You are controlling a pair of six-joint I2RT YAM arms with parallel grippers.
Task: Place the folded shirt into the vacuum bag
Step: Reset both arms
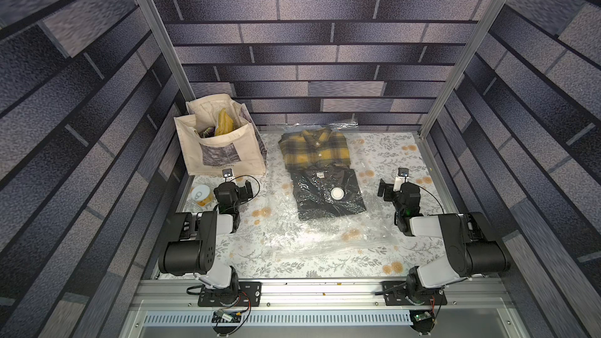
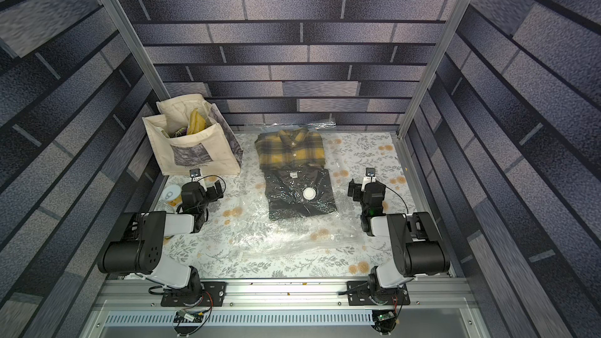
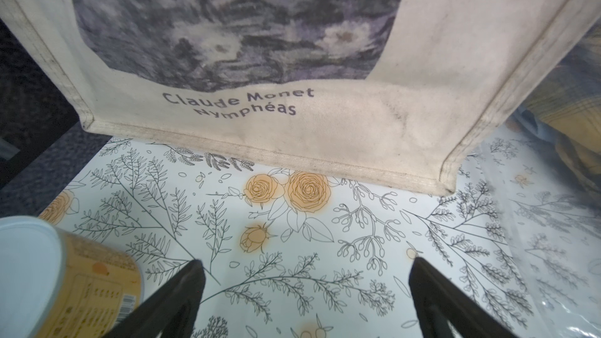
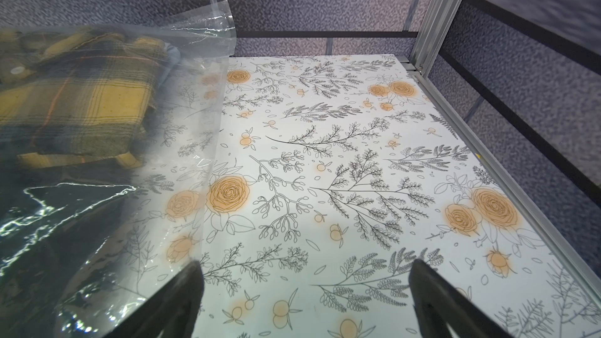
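Observation:
The clear, crinkly vacuum bag [image 1: 328,235] [image 2: 292,238] lies flat across the middle of the table, its round white valve cap [image 1: 337,193] [image 2: 309,193] facing up. Under the plastic by the cap lies a dark folded shirt [image 1: 325,203]. Behind it sits a yellow plaid folded shirt [image 1: 314,151] [image 4: 81,102]; whether it is on or in the bag I cannot tell. My left gripper [image 1: 231,187] [image 3: 305,265] is open over bare table, left of the bag. My right gripper [image 1: 400,187] [image 4: 305,265] is open at the bag's right edge [image 4: 208,144], holding nothing.
A cream canvas tote [image 1: 221,144] [image 3: 325,118] stands at the back left, just ahead of the left gripper. A can [image 1: 199,194] [image 3: 48,281] sits left of that gripper. Metal frame rails [image 4: 487,170] border the floral tabletop [image 1: 292,265].

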